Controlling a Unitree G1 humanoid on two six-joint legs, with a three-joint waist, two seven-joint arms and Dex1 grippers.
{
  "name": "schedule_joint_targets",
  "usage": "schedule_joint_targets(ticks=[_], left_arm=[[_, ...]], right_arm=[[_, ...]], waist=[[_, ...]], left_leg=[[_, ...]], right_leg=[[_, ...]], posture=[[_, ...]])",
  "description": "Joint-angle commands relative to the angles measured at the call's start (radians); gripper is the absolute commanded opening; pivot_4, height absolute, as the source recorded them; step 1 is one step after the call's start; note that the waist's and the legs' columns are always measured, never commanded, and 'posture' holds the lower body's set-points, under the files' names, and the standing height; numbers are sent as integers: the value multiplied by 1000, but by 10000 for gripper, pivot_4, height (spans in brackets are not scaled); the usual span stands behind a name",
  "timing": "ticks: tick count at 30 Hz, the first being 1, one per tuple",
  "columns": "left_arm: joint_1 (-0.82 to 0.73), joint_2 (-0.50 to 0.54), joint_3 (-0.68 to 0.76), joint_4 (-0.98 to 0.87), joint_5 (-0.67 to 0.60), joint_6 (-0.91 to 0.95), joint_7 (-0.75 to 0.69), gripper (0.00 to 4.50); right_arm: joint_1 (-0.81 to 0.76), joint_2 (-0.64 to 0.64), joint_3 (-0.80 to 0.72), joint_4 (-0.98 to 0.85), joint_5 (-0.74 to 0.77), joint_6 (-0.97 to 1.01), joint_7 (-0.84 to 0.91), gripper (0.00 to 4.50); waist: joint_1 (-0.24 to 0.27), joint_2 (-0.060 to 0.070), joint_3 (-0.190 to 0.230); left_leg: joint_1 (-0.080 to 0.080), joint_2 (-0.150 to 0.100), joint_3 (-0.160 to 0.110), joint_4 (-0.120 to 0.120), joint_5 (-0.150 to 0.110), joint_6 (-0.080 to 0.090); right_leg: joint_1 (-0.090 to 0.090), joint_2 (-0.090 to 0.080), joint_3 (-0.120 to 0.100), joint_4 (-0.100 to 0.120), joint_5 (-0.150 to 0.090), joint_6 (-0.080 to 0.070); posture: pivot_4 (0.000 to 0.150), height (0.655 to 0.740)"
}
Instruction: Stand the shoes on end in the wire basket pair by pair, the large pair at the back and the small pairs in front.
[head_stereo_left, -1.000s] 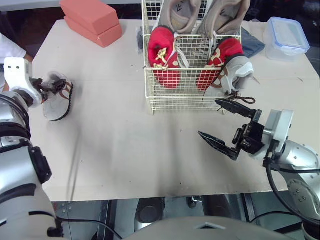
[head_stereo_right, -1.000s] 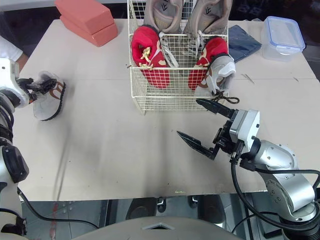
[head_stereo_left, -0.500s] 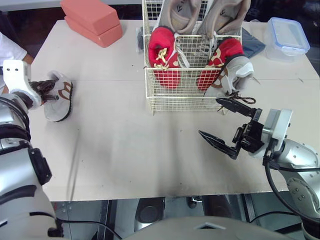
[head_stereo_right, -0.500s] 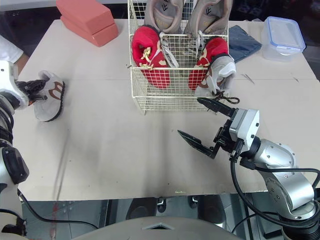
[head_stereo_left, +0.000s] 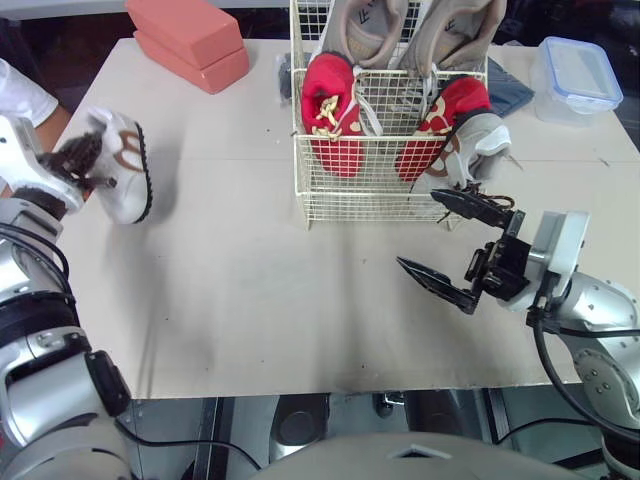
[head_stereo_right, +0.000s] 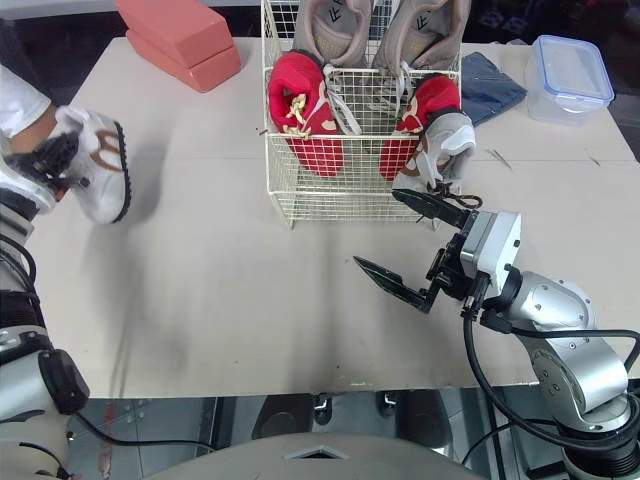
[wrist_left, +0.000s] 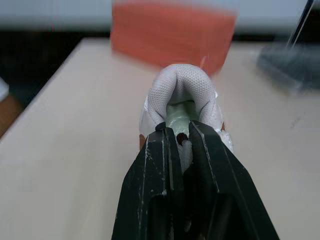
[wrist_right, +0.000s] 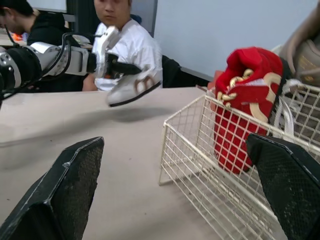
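Note:
My left gripper (head_stereo_left: 85, 160) is shut on the tongue of a small white shoe with brown trim (head_stereo_left: 122, 178) and holds it in the air above the table's far left side. The left wrist view shows the fingers (wrist_left: 165, 150) pinching the shoe's tongue. The wire basket (head_stereo_left: 370, 205) stands at the back middle, with a large beige pair (head_stereo_left: 365, 25) on end at its back and a red pair (head_stereo_left: 328, 110) in front. A matching white shoe (head_stereo_left: 478, 140) leans at the basket's right front corner. My right gripper (head_stereo_left: 416, 230) is open just in front of that corner and holds nothing.
Two salmon-pink blocks (head_stereo_left: 190, 40) lie at the back left. A clear lidded box (head_stereo_left: 580, 75) and a dark blue cloth (head_stereo_left: 505, 90) sit at the back right. A person's white sleeve (head_stereo_left: 20, 90) is at the left edge. Two people (wrist_right: 125, 30) sit beyond the table.
My left gripper has shut on the white shoe and lifted it off the table, tilting it up. The right arm has stayed where it was.

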Motion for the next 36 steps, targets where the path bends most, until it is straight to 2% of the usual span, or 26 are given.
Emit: schedule_joint_targets(ticks=[1,5,10,16,26,34,35,36], left_arm=[[-15,-30,62,-215,-109,17,40,756],[-64,-116,56,-393,-237,39,73,756],[-125,-212,-19,-546,-367,101,103,756],[-175,-308,-115,-626,-433,126,128,756],[-186,-421,-288,-757,-440,128,135,756],[-117,-437,-398,-838,-389,115,99,756],[-109,-440,-408,-843,-383,111,95,756],[-102,-441,-417,-845,-377,108,91,756]], right_arm=[[-31,7,-15,-3,26,-7,1,45000],[-113,31,-13,0,66,36,-48,45000],[-232,74,-32,-7,176,176,-213,45000],[-373,124,-42,2,348,322,-402,45000],[-579,240,-25,125,504,446,-605,45000],[-658,302,-13,202,544,503,-673,45000],[-662,303,-13,209,548,511,-675,41068],[-665,302,-12,214,549,518,-675,39646]], waist=[[0,0,0],[-1,0,0],[-1,0,0],[-2,0,0],[-2,1,0],[-3,2,0],[-2,2,0],[-2,2,0]], left_leg=[[0,0,0,0,0,0],[1,0,0,0,0,0],[1,0,1,0,0,0],[1,-1,0,0,0,0],[1,-1,1,0,0,0],[1,-1,1,0,0,0],[1,-1,1,0,0,0],[1,-1,1,0,0,0]], right_leg=[[0,0,0,0,0,0],[1,0,0,0,0,0],[1,0,1,1,0,0],[1,0,1,1,0,0],[1,1,2,0,1,-1],[1,2,2,0,1,-1],[0,2,2,0,1,-1],[0,2,2,0,1,-1]], posture=[[1500,6860],[1500,6860],[1500,6860],[1500,6860],[1500,6860],[1500,6860],[1500,6860],[1500,6860]])
